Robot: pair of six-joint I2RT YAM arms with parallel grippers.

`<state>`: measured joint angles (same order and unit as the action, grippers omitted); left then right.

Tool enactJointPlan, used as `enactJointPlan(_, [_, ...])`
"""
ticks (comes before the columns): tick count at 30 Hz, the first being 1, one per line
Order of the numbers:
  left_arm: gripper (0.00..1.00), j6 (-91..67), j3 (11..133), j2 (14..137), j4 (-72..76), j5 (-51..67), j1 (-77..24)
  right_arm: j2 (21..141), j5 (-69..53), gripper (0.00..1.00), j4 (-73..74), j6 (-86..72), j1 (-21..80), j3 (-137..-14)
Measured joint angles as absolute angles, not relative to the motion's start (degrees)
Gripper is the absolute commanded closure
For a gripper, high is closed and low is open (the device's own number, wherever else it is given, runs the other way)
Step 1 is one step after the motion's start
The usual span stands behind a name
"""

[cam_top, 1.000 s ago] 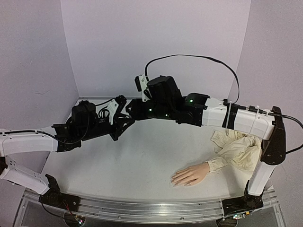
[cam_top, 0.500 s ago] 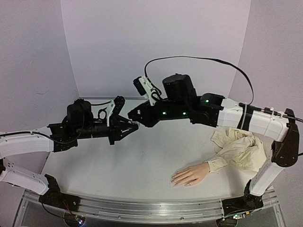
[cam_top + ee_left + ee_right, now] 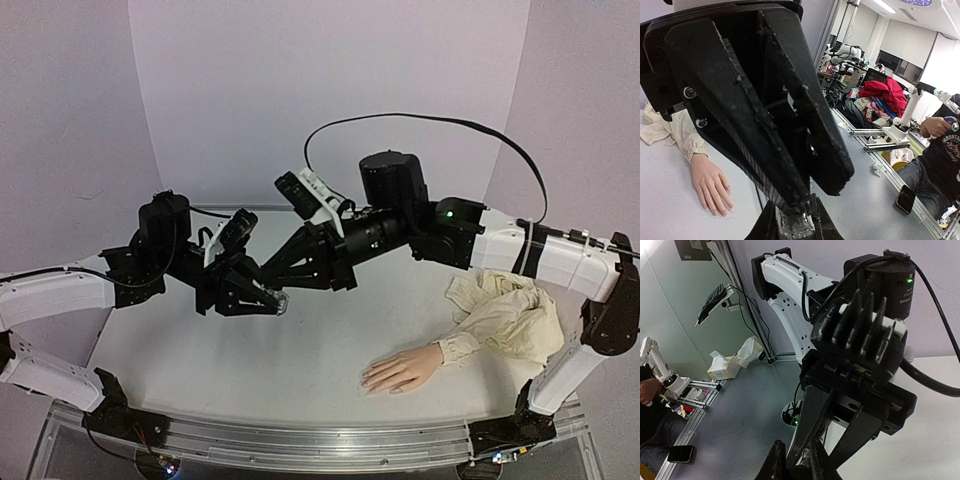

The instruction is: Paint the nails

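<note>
The skin-coloured mannequin hand [image 3: 400, 372] lies palm down at the front right of the table, its cream sleeve [image 3: 505, 315] bunched behind it. Its nails [image 3: 368, 382] are tiny; they show pinkish in the left wrist view [image 3: 715, 210]. My left gripper [image 3: 272, 300] is shut on a small glittery polish bottle [image 3: 795, 226] and holds it in the air left of centre. My right gripper [image 3: 288, 288] meets it tip to tip. In the right wrist view my right gripper [image 3: 795, 467] is shut on a dark round thing at the bottle's top, apparently the cap.
The white table [image 3: 300, 370] ends at a metal rail [image 3: 320, 440] at the front. Lilac walls close the back and both sides. A black cable [image 3: 420, 118] loops above the right arm. Both arms span the middle of the table, well above it.
Both grippers have stayed joined and have moved forward and down. The left gripper now tilts downward to the right, and the right arm has drawn back to the right.
</note>
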<state>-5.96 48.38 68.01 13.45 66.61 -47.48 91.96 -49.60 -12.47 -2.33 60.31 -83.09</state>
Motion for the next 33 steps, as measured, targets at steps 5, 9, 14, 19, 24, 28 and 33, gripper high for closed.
enactJointPlan(5, [1.00,-5.76,48.42,68.49,13.41,66.72,-46.81,92.12,-47.83,0.93,-12.27,-1.65,60.31,-83.07])
enactJointPlan(9, [1.00,-3.33,47.97,67.83,12.34,58.37,-46.28,90.32,-38.65,0.55,-11.99,-1.93,60.16,-81.47])
enactJointPlan(14, [1.00,-0.95,47.09,67.00,12.29,43.46,-46.04,89.01,-29.71,0.09,-11.07,-4.27,60.51,-79.77])
enactJointPlan(19, [1.00,0.91,46.76,66.81,12.32,28.58,-45.78,88.88,-17.80,0.10,-9.32,-8.60,60.95,-79.72])
enactJointPlan(24, [1.00,1.78,46.57,66.81,12.32,15.27,-46.19,89.58,-7.81,0.23,-6.28,-15.62,61.28,-81.58])
enactJointPlan(28, [1.00,1.80,46.57,66.83,12.34,9.74,-47.20,92.03,-1.83,0.31,-5.67,-20.80,61.41,-85.84])
enactJointPlan(33, [1.00,1.78,46.57,66.89,12.34,6.20,-48.27,96.36,2.68,0.41,-5.34,-24.56,61.45,-90.21])
